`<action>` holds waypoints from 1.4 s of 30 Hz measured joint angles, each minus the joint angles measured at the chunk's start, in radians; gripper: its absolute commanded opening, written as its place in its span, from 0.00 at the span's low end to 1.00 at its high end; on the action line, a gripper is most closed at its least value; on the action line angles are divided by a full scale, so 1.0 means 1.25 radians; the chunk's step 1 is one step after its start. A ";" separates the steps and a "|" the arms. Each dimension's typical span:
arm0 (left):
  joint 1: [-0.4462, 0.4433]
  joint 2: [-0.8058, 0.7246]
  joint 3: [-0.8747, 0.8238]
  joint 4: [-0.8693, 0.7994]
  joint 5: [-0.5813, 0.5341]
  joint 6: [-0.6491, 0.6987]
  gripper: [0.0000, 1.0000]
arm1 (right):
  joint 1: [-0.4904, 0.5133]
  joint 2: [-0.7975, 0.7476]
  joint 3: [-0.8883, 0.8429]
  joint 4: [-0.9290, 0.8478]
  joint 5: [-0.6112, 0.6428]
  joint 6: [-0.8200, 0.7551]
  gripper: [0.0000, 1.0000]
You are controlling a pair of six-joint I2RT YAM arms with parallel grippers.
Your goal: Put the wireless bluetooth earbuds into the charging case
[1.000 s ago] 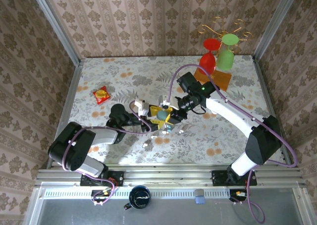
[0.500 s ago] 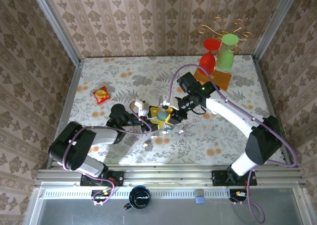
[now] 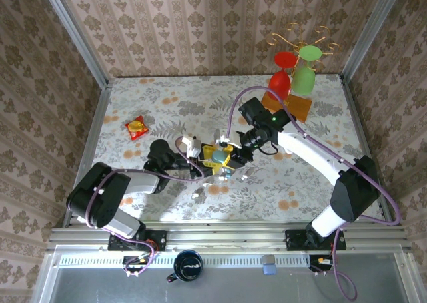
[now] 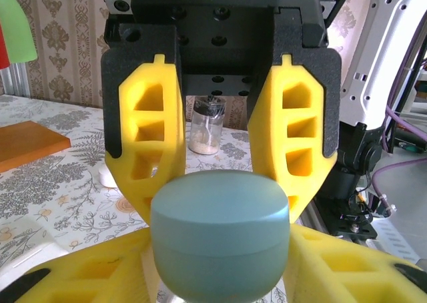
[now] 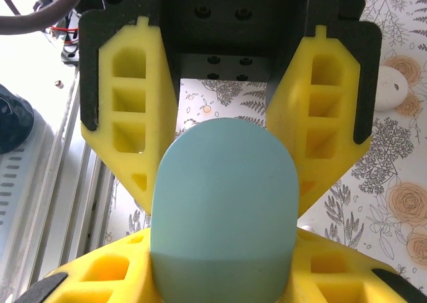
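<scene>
Both pairs of yellow jaws are closed on one light-blue case [image 4: 220, 236]. The left gripper [image 3: 211, 163] clamps it from the left and the right gripper [image 3: 227, 156] from the right, each holding the end nearer its own wrist, so the two meet nose to nose above the middle of the flowered table [image 3: 153, 109]. In the left wrist view a seam runs round the case below its flat lid. On the table just in front of the grippers lie four small white pieces. Two are specks, the earbuds, one [image 3: 197, 195] toward the left arm and one [image 3: 241, 177] toward the right. Between them is a somewhat larger piece [image 3: 209, 187] that looks like the charging case, though it is too small to be sure. All four are apart from both grippers. The right wrist view shows one white oval pebble-like thing [image 5: 393, 88] on the table beside the left gripper; I cannot tell which case it is. One small glass jar [image 4: 205, 126] stands behind the right gripper in the left wrist view. At the far right corner one orange board [image 3: 293, 106] carries one gold wire rack [image 3: 303, 36] with two glasses hanging bowl-down, one red glass [image 3: 280, 83] and one green glass [image 3: 304, 76]. One red-and-yellow packet [image 3: 137, 127] lies well to the left, and one black cup [image 3: 189, 266] sits below the near rail.
</scene>
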 measured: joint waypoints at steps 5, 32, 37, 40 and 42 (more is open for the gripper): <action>0.000 0.006 0.000 0.000 0.002 0.008 0.45 | 0.000 0.000 0.005 -0.001 -0.001 0.000 0.18; 0.000 0.011 0.011 -0.005 0.010 -0.039 0.50 | 0.000 0.005 0.005 -0.001 0.000 0.000 0.18; 0.000 0.011 0.011 -0.007 0.014 -0.042 0.52 | 0.000 0.006 0.005 -0.001 0.001 0.000 0.18; 0.000 0.011 0.011 -0.007 0.014 -0.042 0.49 | 0.000 0.007 0.005 -0.001 0.001 0.000 0.17; 0.000 0.011 0.011 -0.008 0.014 -0.042 0.48 | 0.000 0.007 0.005 -0.002 0.001 0.000 0.17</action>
